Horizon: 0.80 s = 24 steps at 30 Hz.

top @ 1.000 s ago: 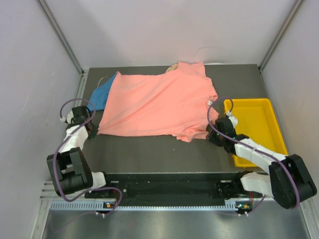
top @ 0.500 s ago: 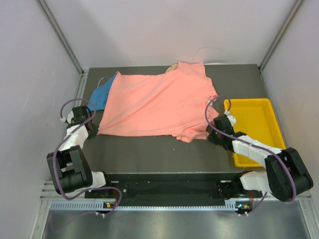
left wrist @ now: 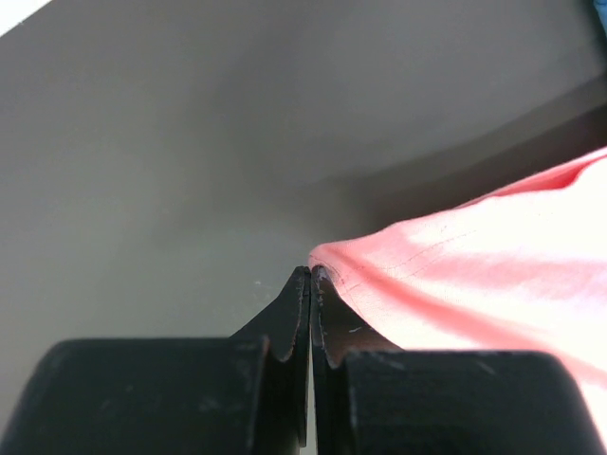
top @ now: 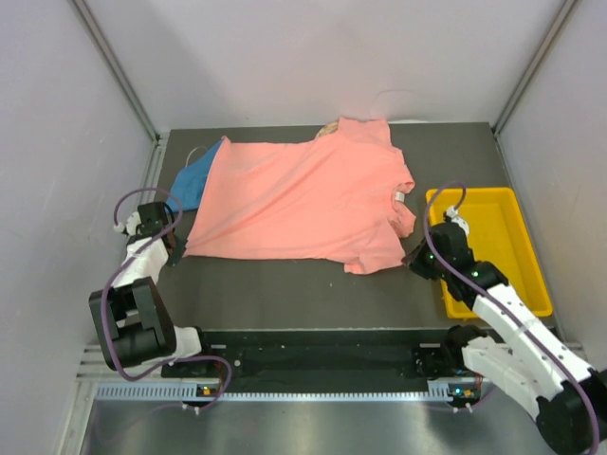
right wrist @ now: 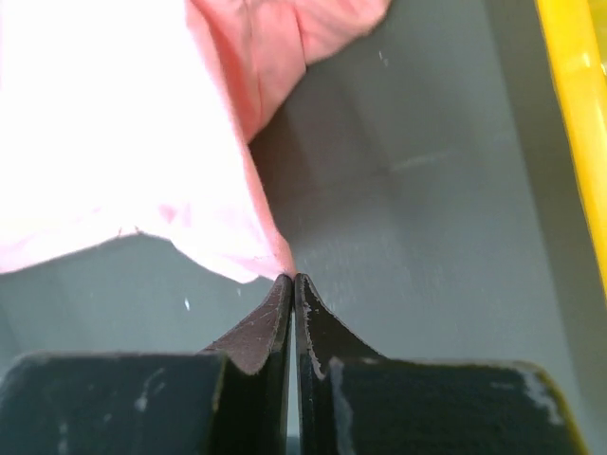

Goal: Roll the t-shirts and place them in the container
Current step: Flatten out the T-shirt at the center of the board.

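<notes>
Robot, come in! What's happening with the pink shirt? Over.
Left pincer shut on pink shirt corner. Right pincer shut on its hem. Blue shirt underneath.

The right hand has snapped shut, pinching the edge of the pink t-shirt at its sleeve. The arm behind it has swung round. Its elbow, which was beside the yellow tray a second ago, now sits back by the counter's near right corner. The sleeve cloth has been drawn slightly toward that hand.
</notes>
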### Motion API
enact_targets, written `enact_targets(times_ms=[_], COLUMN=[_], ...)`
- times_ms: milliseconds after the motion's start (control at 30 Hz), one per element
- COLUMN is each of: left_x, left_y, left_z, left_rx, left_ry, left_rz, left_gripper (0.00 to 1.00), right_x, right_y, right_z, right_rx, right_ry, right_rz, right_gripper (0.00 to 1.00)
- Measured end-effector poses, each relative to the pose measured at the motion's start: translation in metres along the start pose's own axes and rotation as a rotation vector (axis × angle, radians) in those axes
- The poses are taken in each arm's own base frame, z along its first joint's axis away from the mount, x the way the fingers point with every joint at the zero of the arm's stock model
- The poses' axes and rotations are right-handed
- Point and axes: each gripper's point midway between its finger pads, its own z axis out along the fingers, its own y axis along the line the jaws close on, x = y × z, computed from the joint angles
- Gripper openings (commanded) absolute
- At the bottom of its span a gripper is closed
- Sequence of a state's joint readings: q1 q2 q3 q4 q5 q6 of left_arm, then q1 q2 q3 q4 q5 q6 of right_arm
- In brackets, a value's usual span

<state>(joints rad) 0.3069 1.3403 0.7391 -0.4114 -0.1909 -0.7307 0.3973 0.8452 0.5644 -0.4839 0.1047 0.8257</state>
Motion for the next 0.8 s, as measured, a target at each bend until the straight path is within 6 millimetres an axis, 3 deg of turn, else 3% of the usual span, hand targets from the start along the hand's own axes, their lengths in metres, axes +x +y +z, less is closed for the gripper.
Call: enact_targets(times_ms=[267, 333, 500, 567, 667, 800], left_x=[0.003, 0.004, 0.004, 0.004, 0.006, 0.016], left_y=[0.004, 0.004, 0.006, 0.006, 0.006, 0.009], left_z=[0.005, 0.006, 0.007, 0.007, 0.007, 0.008], left_rx=[-0.023, -0.025, -0.029, -0.029, -0.027, -0.015], left_ry=[0.012, 0.015, 0.016, 0.016, 0.018, 0.037], left_rz=[0.01, 0.014, 0.026, 0.025, 0.022, 0.009], left_gripper=[0.02, 0.1, 0.45, 0.49, 0.5, 0.43], right_x=[0.031, 0.04, 0.061, 0.074, 0.09, 0.098], right_y=[-0.014, -0.016, -0.024, -0.031, -0.038, -0.04], right_z=[-0.033, -0.037, -0.035, -0.031, -0.028, -0.025], right_rx=[-0.042, -0.045, -0.039, -0.02, -0.005, 0.004], right_ry=[0.078, 0.105, 0.172, 0.207, 0.249, 0.265], right_rz=[0.053, 0.063, 0.085, 0.105, 0.124, 0.139], right_gripper=[0.0, 0.0, 0.0, 0.0, 0.0, 0.0])
